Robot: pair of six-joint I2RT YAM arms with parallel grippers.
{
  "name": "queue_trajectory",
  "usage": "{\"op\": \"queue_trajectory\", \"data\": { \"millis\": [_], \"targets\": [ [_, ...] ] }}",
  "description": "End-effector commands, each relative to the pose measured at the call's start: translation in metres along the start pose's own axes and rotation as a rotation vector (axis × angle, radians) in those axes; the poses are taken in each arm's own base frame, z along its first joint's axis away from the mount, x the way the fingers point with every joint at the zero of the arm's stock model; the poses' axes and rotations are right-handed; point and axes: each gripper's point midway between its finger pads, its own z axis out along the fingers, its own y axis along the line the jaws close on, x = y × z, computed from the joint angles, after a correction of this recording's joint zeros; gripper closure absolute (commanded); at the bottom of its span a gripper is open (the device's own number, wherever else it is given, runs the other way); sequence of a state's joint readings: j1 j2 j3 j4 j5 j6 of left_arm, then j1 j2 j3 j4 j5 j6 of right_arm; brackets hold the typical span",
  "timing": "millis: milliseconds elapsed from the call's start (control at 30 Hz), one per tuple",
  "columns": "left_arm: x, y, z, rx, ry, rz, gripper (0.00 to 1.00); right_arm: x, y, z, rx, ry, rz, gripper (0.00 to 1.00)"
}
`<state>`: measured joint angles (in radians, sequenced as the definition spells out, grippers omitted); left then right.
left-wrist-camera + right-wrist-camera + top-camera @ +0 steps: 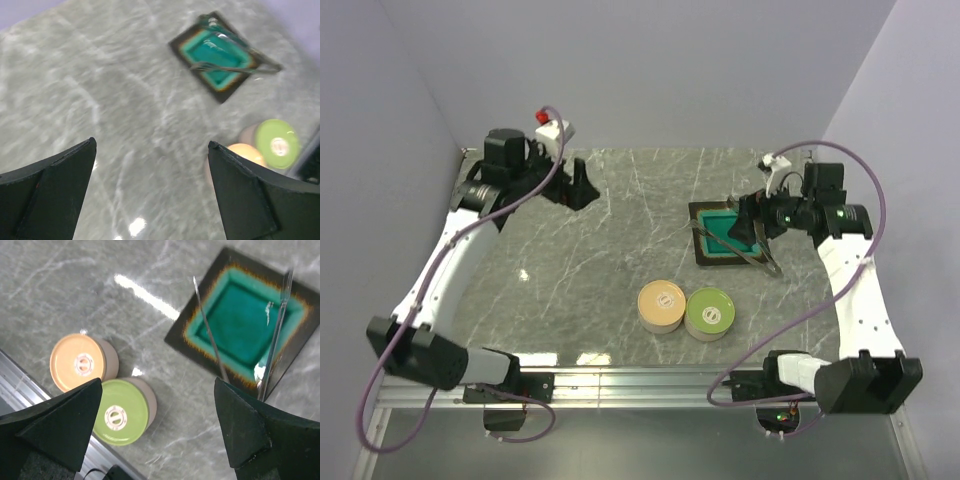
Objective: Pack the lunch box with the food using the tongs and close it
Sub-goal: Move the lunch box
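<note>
The lunch box shows as two round lidded tins side by side near the table's front edge: an orange one [660,304] [80,362] [245,152] and a green one [709,313] [120,412] [277,143]. The silver tongs [760,258] [210,335] [235,70] lie across a square teal tray [712,258] [245,315] [220,60], their joined end hanging off its corner. No food shows in any view. My right gripper [745,225] [158,381] hovers open high above the tray and tongs. Far back on the left, my left gripper [582,188] [151,142] is open and holds nothing.
Grey marble tabletop [570,270] with purple walls on three sides. A metal rail [650,378] runs along the near edge by the arm bases. The tray's teal inside is bare apart from the tongs.
</note>
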<state>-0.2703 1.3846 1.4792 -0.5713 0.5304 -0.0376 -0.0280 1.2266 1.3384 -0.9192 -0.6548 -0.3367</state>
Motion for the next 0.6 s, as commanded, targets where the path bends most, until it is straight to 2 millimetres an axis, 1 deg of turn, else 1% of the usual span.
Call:
{"op": "queue_trajectory", "data": {
  "millis": [0, 33, 67, 100, 133, 167, 200, 233, 300, 367, 467, 567],
  "targets": [
    [0.053, 0.023, -0.027, -0.172, 0.111, 0.041, 0.01, 0.012, -0.011, -0.003, 0.113, -0.03, 0.038, 0.0],
    [0.062, 0.026, -0.031, -0.197, 0.11, 0.046, 0.0, 0.022, -0.009, -0.002, 0.118, -0.036, 0.036, 0.0],
    [0.06, 0.028, -0.039, -0.231, 0.068, 0.082, 0.01, 0.027, -0.009, -0.002, 0.12, -0.035, 0.027, 0.0],
    [0.087, 0.037, -0.038, -0.264, 0.116, 0.075, 0.01, 0.031, -0.007, -0.002, 0.12, -0.036, 0.027, 0.0],
    [0.093, 0.044, -0.045, -0.316, 0.115, 0.09, 0.01, 0.038, -0.009, -0.001, 0.137, -0.038, 0.034, 0.0],
    [0.108, 0.049, -0.045, -0.342, 0.144, 0.086, 0.01, 0.041, -0.009, 0.0, 0.142, -0.037, 0.037, 0.0],
    [0.114, 0.052, -0.048, -0.363, 0.156, 0.078, 0.01, 0.044, -0.009, 0.0, 0.142, -0.037, 0.036, 0.0],
    [0.119, 0.054, -0.05, -0.38, 0.166, 0.068, 0.01, 0.051, -0.008, 0.004, 0.133, -0.02, 0.045, 0.0],
    [0.13, 0.049, -0.057, -0.38, 0.181, 0.046, 0.01, 0.062, -0.008, 0.008, 0.124, 0.002, 0.056, 0.0],
    [0.136, 0.048, -0.065, -0.398, 0.162, 0.042, 0.01, 0.067, -0.006, 0.009, 0.119, 0.005, 0.052, 0.0],
    [0.139, 0.052, -0.073, -0.436, 0.133, 0.02, 0.01, 0.073, -0.006, 0.006, 0.14, -0.011, 0.034, 0.0],
    [0.138, 0.055, -0.076, -0.456, 0.104, -0.003, 0.01, 0.081, -0.008, 0.005, 0.163, 0.0, 0.025, 0.0]
  ]
}}
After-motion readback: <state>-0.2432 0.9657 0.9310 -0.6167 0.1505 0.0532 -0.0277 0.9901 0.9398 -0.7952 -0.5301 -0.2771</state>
